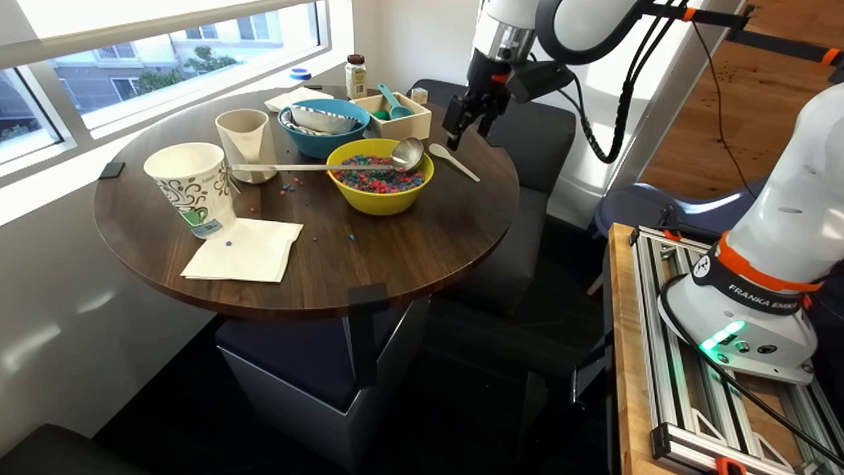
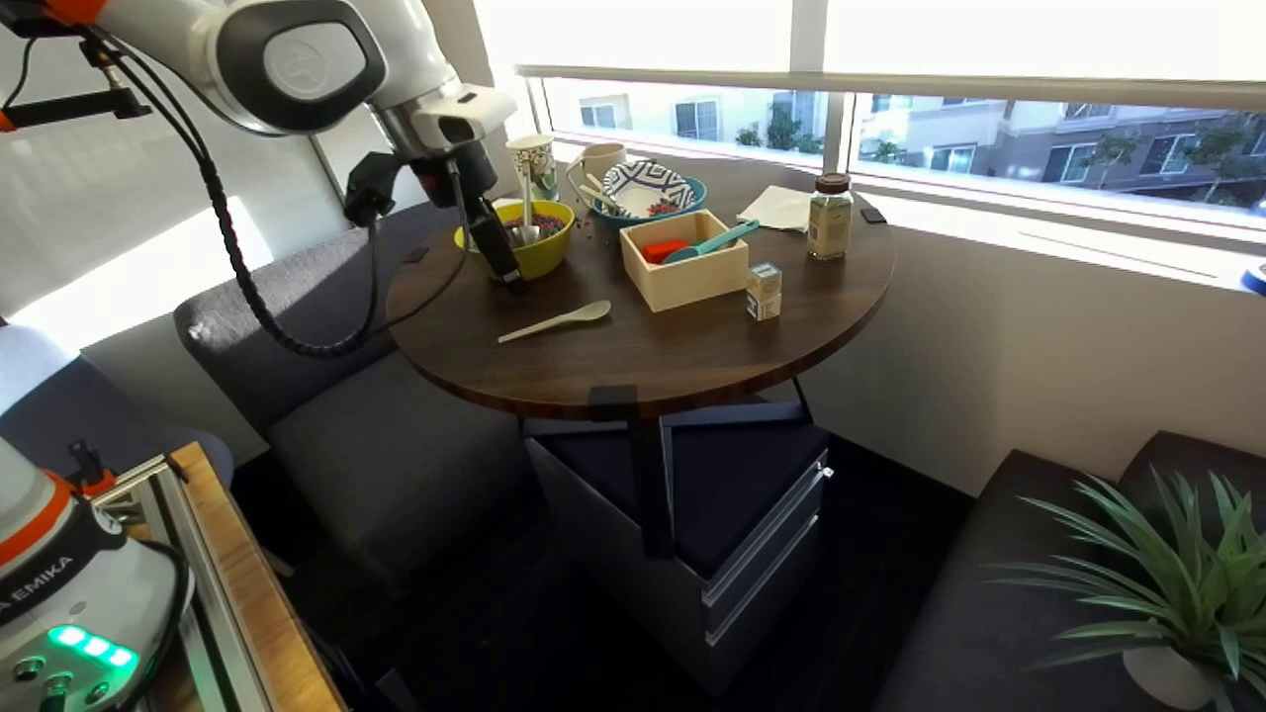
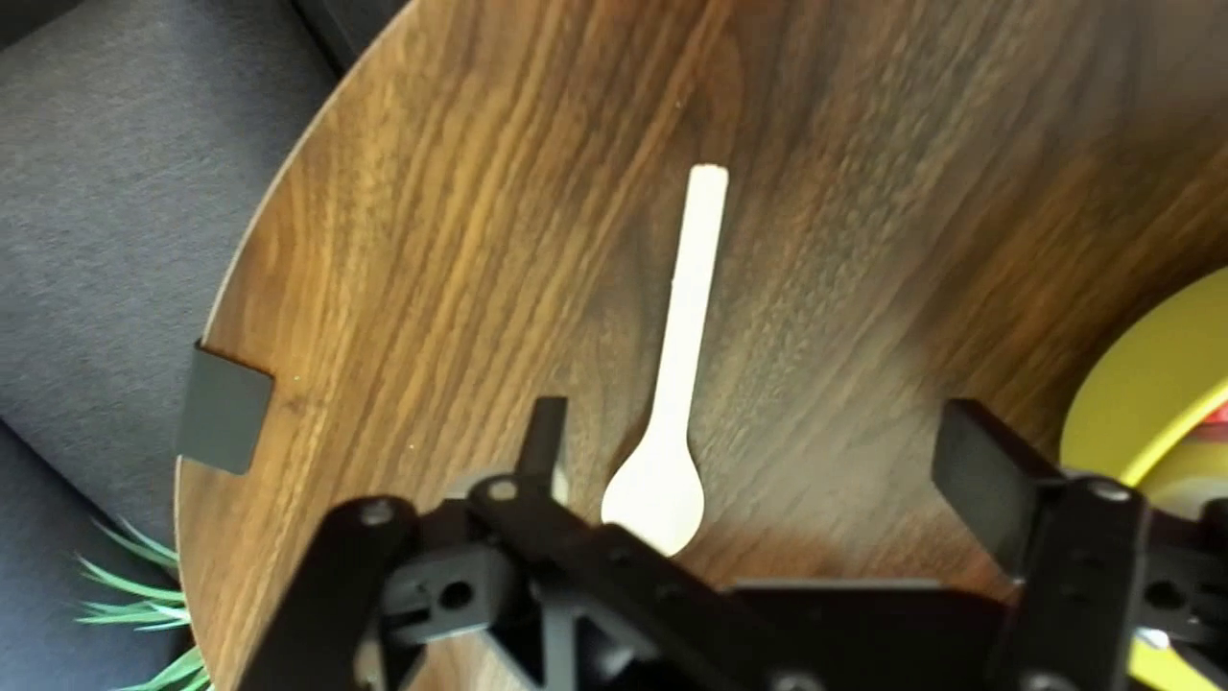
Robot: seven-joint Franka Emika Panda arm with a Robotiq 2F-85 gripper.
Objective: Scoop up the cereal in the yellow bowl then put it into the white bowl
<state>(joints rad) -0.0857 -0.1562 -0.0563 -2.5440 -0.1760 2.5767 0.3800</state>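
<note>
The black two-fingered gripper (image 3: 753, 441) is released, its jaws wide apart at the lower middle and lower right of the wrist view, and hangs over the round dark-brown wooden table (image 1: 395, 257). Seen between the jaws, a pale beige flat spoon (image 3: 678, 355) lies on the tabletop in the middle of the wrist view, its handle toward the top of the frame. The red, blue and purple cereal (image 1: 379, 183) lies heaped in the round yellow bowl (image 1: 379, 206), near the centre of an exterior view and cut off at the right edge of the wrist view. A long-handled metal ladle (image 1: 407, 155) rests in that bowl, its handle there crossing the rim toward the left, and a few loose bits (image 1: 287, 189) lie scattered on the wood to the left of the bowl. In the upper middle of an exterior view, the white bowl with a dark zigzag pattern (image 2: 643, 191) sits tilted inside a wide teal bowl (image 1: 323, 144), reddish bits (image 2: 662, 208) showing at its lower edge. Near it stands a pale wooden box (image 2: 687, 280) holding a teal scoop (image 2: 720, 240), with a brown-lidded clear jar (image 2: 829, 229) to its right. Toward the left of an exterior view stand a tall white paper cup (image 1: 186, 173) with dark scrollwork and a beige mug (image 1: 244, 135)
</note>
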